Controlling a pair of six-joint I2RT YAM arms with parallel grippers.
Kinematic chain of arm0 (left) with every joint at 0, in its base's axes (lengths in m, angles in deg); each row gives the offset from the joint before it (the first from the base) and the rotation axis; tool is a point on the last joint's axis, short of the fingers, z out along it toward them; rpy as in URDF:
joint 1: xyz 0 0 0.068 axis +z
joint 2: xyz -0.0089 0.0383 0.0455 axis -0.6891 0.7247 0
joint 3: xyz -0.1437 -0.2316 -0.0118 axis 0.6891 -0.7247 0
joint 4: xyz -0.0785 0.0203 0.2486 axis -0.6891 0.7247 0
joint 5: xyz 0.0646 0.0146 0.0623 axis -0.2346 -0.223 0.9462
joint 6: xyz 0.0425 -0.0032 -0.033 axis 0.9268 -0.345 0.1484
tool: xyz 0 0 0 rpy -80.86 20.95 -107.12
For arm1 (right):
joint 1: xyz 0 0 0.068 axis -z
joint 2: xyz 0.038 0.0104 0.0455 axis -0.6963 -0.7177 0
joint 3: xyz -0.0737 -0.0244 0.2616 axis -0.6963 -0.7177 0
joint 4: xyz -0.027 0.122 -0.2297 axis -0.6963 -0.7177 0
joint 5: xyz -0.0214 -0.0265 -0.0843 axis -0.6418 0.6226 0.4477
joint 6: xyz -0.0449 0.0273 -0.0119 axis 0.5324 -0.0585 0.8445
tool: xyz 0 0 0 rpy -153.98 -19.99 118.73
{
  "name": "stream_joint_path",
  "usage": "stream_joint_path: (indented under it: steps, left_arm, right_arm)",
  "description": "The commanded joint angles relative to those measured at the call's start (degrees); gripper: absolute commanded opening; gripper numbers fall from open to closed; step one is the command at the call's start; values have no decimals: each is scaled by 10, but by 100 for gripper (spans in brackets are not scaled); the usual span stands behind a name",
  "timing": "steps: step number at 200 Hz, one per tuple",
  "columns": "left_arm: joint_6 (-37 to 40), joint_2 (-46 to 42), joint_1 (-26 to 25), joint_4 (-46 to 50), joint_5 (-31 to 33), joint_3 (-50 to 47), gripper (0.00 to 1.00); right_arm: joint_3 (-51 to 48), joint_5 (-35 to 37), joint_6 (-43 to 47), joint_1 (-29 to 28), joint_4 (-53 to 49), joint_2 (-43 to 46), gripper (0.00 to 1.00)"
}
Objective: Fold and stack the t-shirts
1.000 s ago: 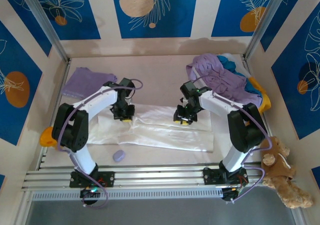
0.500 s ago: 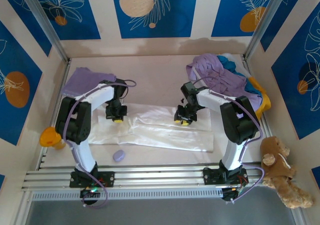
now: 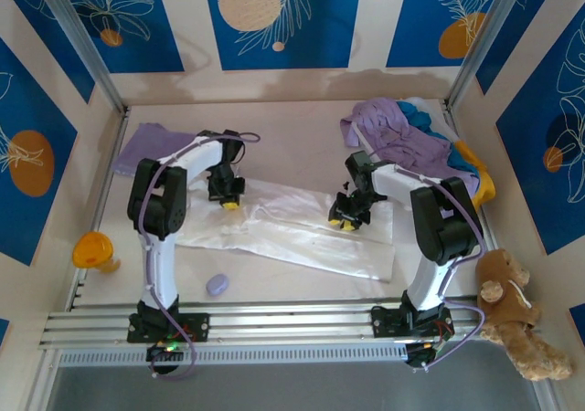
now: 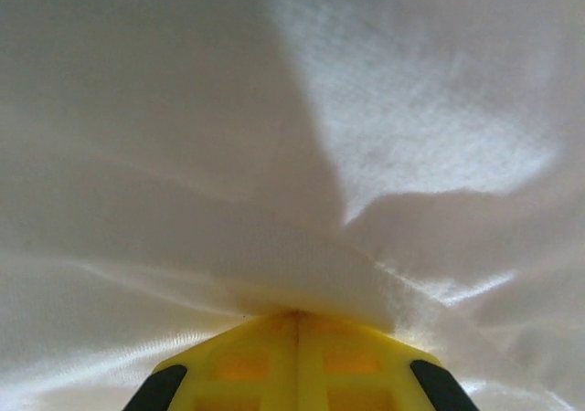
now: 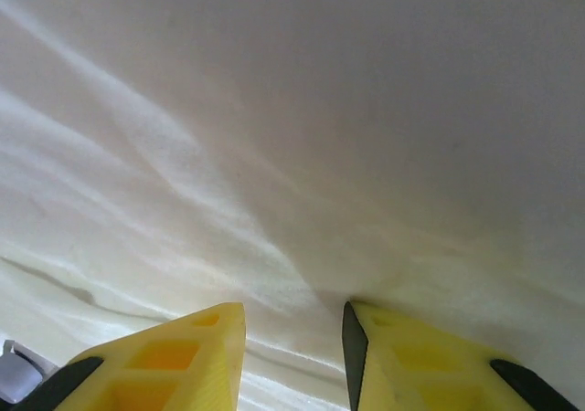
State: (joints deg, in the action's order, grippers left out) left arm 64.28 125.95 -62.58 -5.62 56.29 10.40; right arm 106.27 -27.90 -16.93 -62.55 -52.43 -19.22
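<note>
Jaws farther back on white t-shirt (image 3: 311, 242)

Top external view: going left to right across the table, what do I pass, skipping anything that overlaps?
orange object → lavender shirt → left gripper → right gripper → shirt pile → teddy bear

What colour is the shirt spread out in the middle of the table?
The shirt is white, clearest in the top external view.
</note>
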Motion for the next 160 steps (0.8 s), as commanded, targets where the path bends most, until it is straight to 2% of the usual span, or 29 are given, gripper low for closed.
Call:
stream_joint_path:
  steps: [1,82,106,130,160]
  left_arm:
    - [18,50,-12,-15,-27,60,7]
    - [12,196,-54,42,-75,315,10]
    - [0,229,-64,42,-102,393,18]
    - [-4,255,-61,100,-36,488,22]
    - [0,214,-46,101,-8,471,23]
  right_arm:
    - [-15,3,1,8,-27,23,36]
    - [-66,-5,-13,10,-16,53,36]
    - [-78,-15,-10,6,-8,62,36]
    - [-68,-4,1,-8,-32,63,36]
    - [-69,4,-3,-15,-41,75,36]
